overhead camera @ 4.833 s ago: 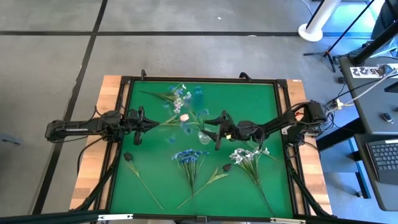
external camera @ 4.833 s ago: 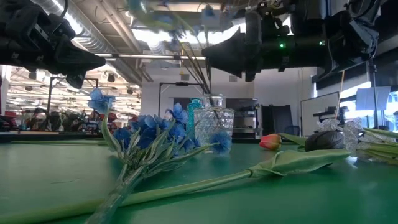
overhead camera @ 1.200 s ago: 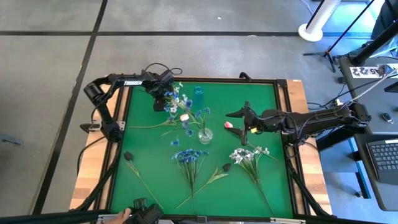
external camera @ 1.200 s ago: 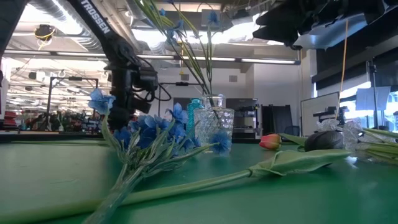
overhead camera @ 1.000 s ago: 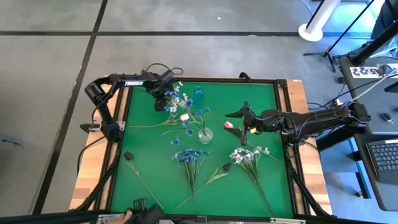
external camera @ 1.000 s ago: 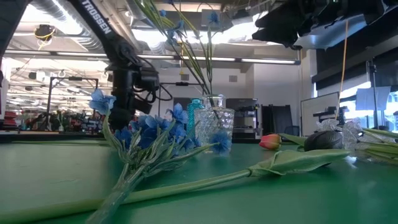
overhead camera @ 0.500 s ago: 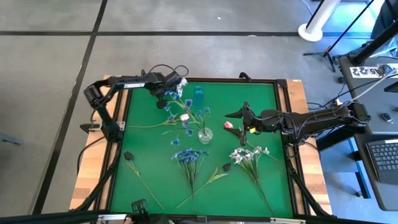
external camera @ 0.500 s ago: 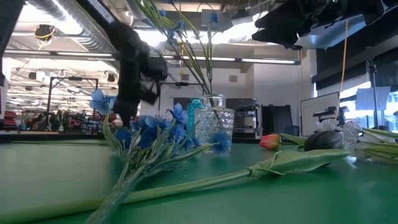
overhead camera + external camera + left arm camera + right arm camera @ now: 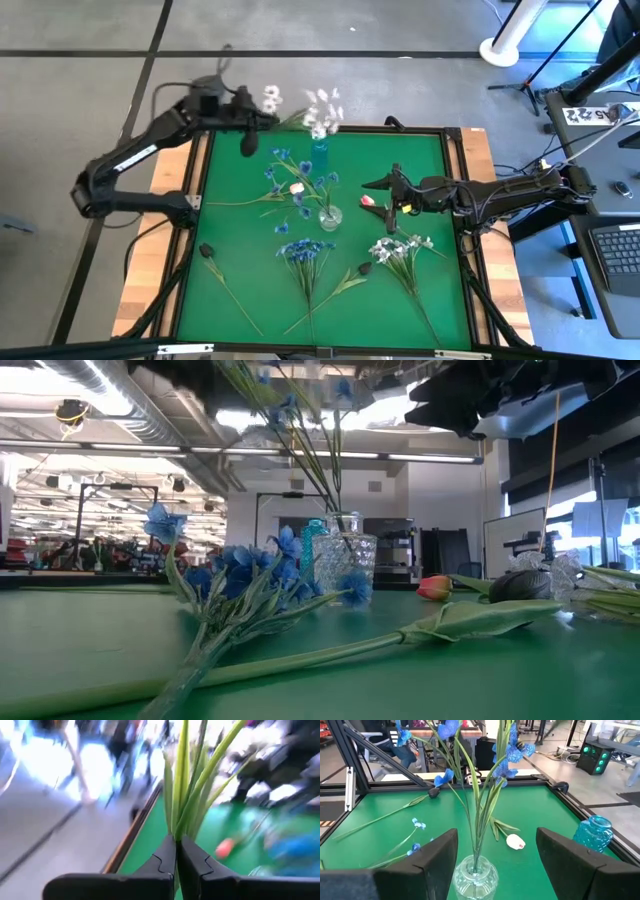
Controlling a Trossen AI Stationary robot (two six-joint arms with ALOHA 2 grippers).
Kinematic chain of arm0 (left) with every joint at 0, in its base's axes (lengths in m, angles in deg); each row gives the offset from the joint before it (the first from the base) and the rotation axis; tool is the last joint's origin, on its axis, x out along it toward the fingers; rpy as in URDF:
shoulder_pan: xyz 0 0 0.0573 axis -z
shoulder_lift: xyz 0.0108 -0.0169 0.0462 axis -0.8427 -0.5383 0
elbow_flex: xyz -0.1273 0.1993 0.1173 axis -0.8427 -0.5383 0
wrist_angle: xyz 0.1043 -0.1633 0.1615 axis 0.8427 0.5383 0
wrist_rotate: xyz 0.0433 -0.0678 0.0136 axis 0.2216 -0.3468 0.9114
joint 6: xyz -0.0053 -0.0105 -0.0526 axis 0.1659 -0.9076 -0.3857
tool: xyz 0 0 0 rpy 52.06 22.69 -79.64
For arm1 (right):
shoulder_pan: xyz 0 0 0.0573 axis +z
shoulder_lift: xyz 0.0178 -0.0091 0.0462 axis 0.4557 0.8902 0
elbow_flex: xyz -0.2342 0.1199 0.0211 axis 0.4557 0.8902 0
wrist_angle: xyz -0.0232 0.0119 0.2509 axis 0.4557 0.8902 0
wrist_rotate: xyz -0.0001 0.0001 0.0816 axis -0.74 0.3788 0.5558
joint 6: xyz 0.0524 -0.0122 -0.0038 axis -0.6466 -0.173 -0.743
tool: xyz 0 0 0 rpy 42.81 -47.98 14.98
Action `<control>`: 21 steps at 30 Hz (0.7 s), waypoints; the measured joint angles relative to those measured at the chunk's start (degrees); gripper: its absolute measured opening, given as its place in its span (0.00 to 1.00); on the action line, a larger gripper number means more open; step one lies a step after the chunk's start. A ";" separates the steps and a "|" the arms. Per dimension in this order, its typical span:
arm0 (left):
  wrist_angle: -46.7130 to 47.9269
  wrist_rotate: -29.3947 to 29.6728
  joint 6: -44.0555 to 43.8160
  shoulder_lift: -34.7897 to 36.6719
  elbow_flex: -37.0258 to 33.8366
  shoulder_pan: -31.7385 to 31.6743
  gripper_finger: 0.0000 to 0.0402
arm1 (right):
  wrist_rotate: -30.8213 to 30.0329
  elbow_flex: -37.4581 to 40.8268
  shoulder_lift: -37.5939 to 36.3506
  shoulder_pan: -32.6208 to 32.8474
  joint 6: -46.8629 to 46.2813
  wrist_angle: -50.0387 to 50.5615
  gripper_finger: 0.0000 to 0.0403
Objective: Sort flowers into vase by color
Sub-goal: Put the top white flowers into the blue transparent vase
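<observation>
Left wrist view, pincer [image 9: 176,851] clamping thin green stalks [image 9: 187,785], blurred.

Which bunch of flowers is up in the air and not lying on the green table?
The white spray at the table's far edge. The left gripper is shut on its green stalks; the other white bunch and the blue bunch lie flat.

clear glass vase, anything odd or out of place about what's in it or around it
The clear glass vase stands upright holding only blue-blossom stems. Nothing odd: a pink tulip lies on the green mat beside it, stalk and leaves attached. The small turquoise glass vase holds no stems.
</observation>
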State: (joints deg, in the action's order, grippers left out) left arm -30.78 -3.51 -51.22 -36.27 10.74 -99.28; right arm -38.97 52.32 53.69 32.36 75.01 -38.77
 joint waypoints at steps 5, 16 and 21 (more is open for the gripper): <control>-9.29 -1.68 -3.73 0.11 -0.15 0.86 0.00 | 0.00 0.00 0.00 0.00 0.00 -0.11 0.67; -26.07 -6.46 -6.66 -12.69 -0.18 2.01 0.00 | 2.04 0.00 0.00 0.02 -3.16 1.39 0.67; -31.13 -11.80 -9.00 -16.55 -0.28 -0.77 0.00 | 2.98 0.04 1.06 0.04 -4.70 2.09 0.67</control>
State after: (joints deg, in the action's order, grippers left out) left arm -61.91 -15.32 -60.22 -52.82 10.46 -100.05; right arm -35.99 52.36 54.75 32.41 70.31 -36.67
